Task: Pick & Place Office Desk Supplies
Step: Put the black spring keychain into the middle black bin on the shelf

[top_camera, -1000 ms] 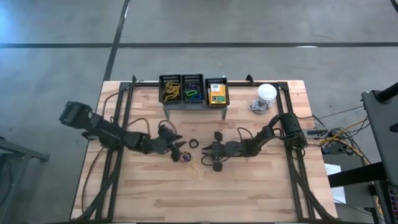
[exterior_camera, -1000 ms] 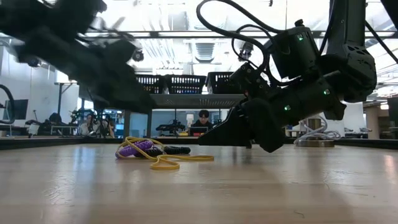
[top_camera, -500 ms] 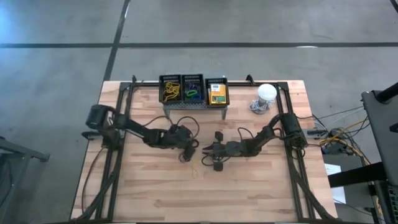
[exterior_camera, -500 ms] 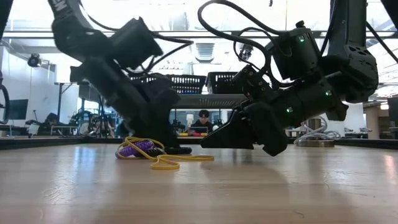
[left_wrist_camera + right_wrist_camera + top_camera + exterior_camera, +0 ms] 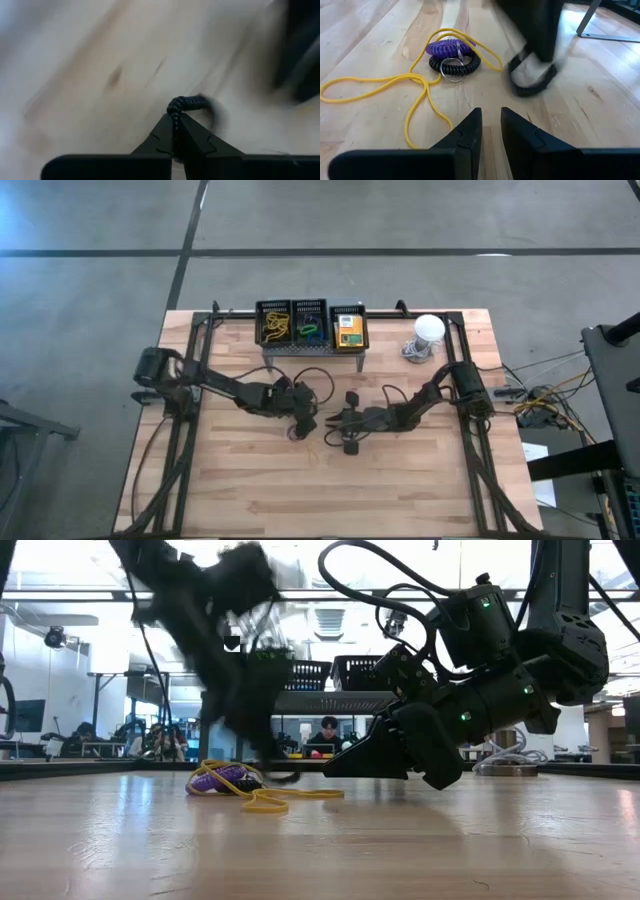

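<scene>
Left wrist view showed the left end effector (image 5: 176,131) clenched on a black coil band (image 5: 192,105), while a yellow band (image 5: 395,82) lay unsorted at left in the right wrist view.

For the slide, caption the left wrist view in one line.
Left pincer shut on a black coiled loop, lifting it over the wooden table.

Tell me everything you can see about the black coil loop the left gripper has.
The black coil loop is a small ring of dark, ribbed spiral cord, plastic by its look. The left gripper is shut on one side of it, and the rest curves out past the fingertips above the wooden table. It hangs apart from the purple coil.
</scene>
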### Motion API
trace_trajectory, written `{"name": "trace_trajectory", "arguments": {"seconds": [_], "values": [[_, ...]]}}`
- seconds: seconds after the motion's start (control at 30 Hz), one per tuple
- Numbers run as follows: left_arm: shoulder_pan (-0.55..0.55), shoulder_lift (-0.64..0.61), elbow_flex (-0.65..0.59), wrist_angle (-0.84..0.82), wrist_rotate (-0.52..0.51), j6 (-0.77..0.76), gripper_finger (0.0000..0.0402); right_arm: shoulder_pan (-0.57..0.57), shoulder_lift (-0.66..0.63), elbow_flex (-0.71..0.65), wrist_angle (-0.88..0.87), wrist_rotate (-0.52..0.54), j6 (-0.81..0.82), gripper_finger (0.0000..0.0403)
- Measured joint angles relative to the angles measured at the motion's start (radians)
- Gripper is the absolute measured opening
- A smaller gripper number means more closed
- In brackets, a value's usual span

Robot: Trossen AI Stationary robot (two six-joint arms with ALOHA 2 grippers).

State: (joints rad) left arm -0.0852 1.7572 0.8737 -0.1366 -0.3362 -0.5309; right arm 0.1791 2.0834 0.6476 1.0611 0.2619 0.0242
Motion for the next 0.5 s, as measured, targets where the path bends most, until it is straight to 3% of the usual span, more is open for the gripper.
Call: {"name": "trace_trajectory", "arguments": {"seconds": [0.1,0.27,0.5], "values": [[0.0,-0.08,0.137,-0.152,-0.039,0.056,0.0014,0.0,0.0,0.0,0.0,0.0,0.002,0.0063],[-0.001,-0.135,0.374,-0.37,-0.255,0.144,0.0014,0.0,0.0,0.0,0.001,0.0,0.002,0.0063],[0.099,-0.135,0.53,-0.376,-0.56,0.474,0.0018,0.0,0.0,0.0,0.006,-0.002,0.023,0.0062]]}}
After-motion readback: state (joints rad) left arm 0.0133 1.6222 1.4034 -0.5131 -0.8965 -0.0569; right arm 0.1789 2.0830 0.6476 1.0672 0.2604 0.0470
